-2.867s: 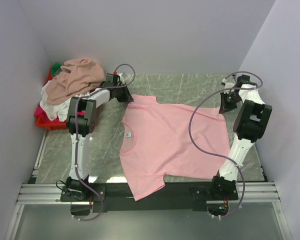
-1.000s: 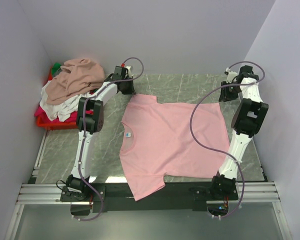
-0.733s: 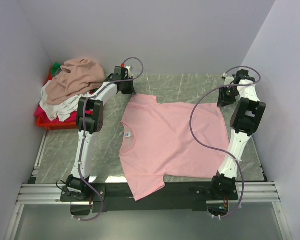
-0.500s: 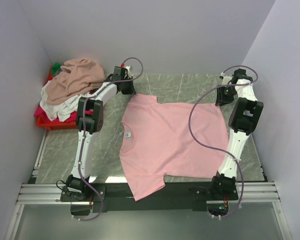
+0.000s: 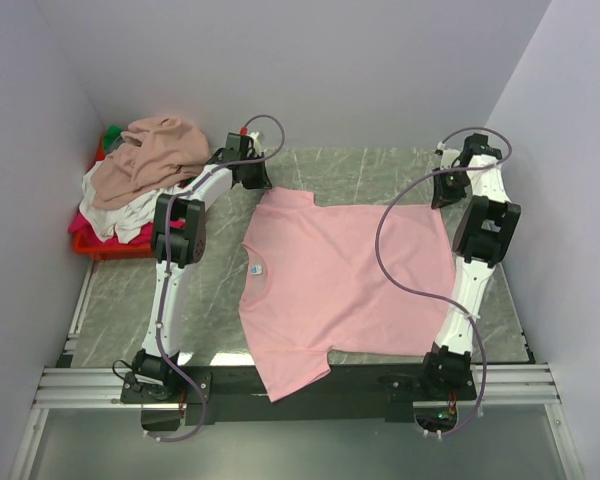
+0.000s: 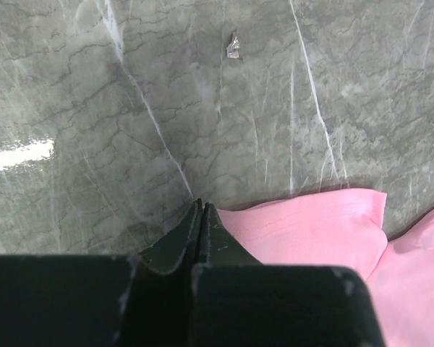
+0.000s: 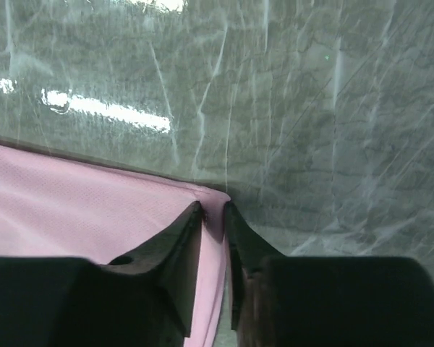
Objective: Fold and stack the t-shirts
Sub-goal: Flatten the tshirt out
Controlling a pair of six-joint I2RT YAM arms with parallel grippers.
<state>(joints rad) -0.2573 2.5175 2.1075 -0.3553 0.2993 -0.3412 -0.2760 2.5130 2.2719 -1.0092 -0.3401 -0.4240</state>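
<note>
A light pink t-shirt point(image 5: 340, 270) lies spread flat on the marble table, its neck label point(image 5: 257, 268) towards the left. My left gripper point(image 5: 258, 184) sits at the tip of the far sleeve. In the left wrist view its jaws point(image 6: 201, 205) are pressed together on the table. The pink sleeve point(image 6: 311, 231) lies against the right finger, and no cloth shows between the jaws. My right gripper point(image 5: 442, 198) is at the shirt's far right corner. In the right wrist view its fingers point(image 7: 212, 208) are closing on that pink corner point(image 7: 94, 210).
A pile of other t-shirts point(image 5: 145, 165), tan on top, with white, magenta and green below, fills the red basket point(image 5: 95, 245) at the far left. Walls stand close on the left, back and right. A small scrap point(image 6: 233, 47) lies on the marble beyond the sleeve.
My right gripper slid left onto the shirt's far corner and its jaws narrowed onto the cloth. The left gripper reached farther along the sleeve earlier and has since stayed still.
</note>
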